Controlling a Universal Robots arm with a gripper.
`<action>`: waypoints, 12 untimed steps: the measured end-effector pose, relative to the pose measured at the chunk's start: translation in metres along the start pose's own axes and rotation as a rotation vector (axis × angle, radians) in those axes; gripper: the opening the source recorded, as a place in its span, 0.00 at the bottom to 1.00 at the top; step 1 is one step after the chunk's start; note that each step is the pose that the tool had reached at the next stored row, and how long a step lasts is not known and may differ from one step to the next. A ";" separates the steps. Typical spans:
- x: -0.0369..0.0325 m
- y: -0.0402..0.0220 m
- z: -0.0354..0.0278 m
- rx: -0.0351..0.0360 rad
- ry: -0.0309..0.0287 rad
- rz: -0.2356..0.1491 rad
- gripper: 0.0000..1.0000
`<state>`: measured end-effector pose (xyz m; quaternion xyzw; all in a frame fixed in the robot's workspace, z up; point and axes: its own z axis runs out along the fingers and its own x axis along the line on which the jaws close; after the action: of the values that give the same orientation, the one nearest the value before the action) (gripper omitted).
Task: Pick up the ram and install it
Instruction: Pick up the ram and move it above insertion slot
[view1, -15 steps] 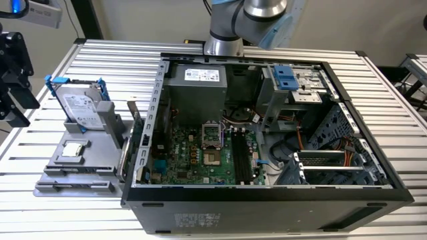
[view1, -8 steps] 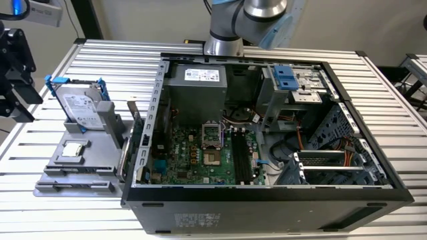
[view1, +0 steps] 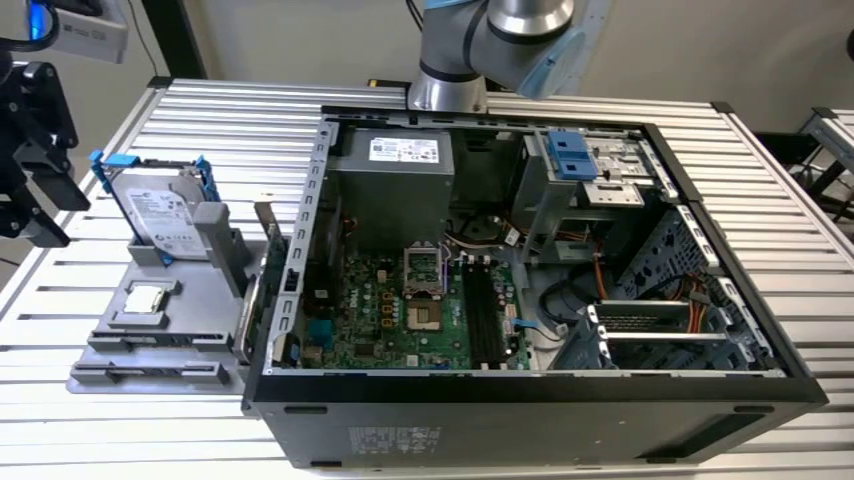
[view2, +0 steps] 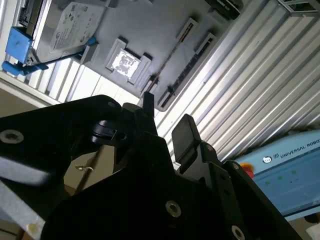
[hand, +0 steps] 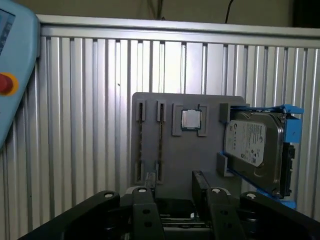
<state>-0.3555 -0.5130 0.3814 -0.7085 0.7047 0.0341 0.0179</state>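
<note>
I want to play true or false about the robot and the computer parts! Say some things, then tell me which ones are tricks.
1. The gripper is holding the ram. False: its fingers are apart and empty, and the ram stands on edge in a slot of the gray tray.
2. The hard drive sits in a blue bracket. True.
3. The computer case is closed up. False: its side is open and the motherboard shows inside.
4. The small square chip lies on the gray tray. True.
</note>
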 end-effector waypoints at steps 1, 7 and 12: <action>0.0000 0.0000 0.0006 0.0002 -0.0002 0.000 1.00; 0.0008 -0.0002 0.0103 0.0033 0.0001 0.000 1.00; 0.0011 -0.0004 0.0155 0.0057 0.0007 0.000 1.00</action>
<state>-0.3554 -0.5130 0.3658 -0.7086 0.7046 0.0318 0.0197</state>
